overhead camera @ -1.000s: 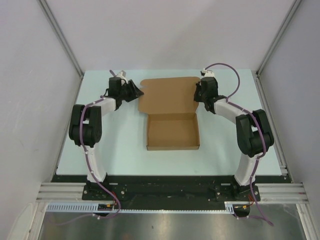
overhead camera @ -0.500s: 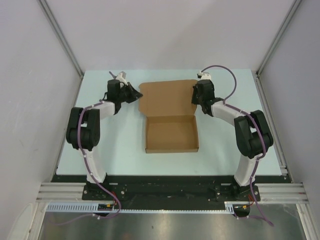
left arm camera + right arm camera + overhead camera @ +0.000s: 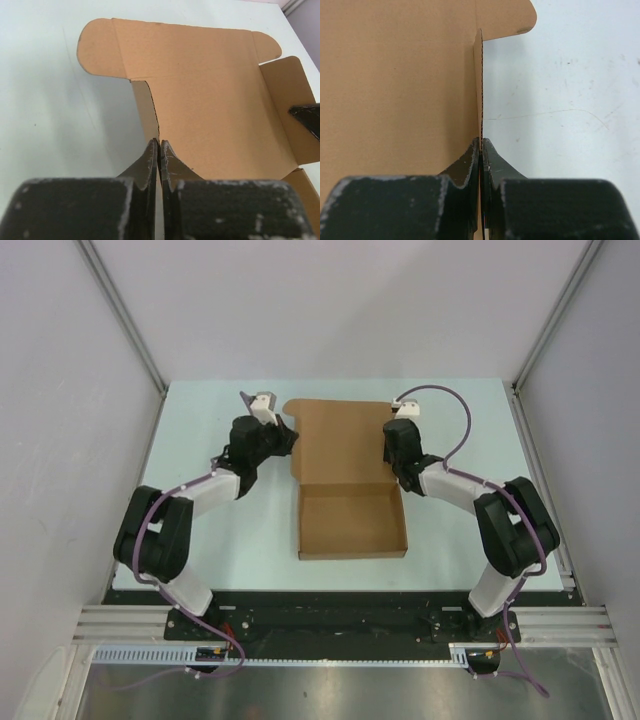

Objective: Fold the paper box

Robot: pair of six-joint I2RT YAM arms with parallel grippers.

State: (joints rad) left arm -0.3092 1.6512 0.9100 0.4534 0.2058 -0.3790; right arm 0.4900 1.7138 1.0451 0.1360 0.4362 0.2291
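Lying at the middle of the pale table (image 3: pixel 230 530), the paper box (image 3: pixel 345 455) sits between the two arms. Its long axis runs from the near edge toward the far one. The tray part, with its walls standing, is at the near end. The open lid stretches flat away from it, ending in rounded tabs at the far corners.

The left gripper (image 3: pixel 283 437) meets the lid's left edge, and the right gripper (image 3: pixel 393 450) meets its right edge just across from it.

In the left wrist view the left gripper (image 3: pixel 159 147) has its fingers pressed together on the narrow side flap of the box (image 3: pixel 210 95). In the right wrist view the right gripper (image 3: pixel 481 146) is pinched the same way on the opposite flap, seen edge-on against the brown sheet (image 3: pixel 395 85).
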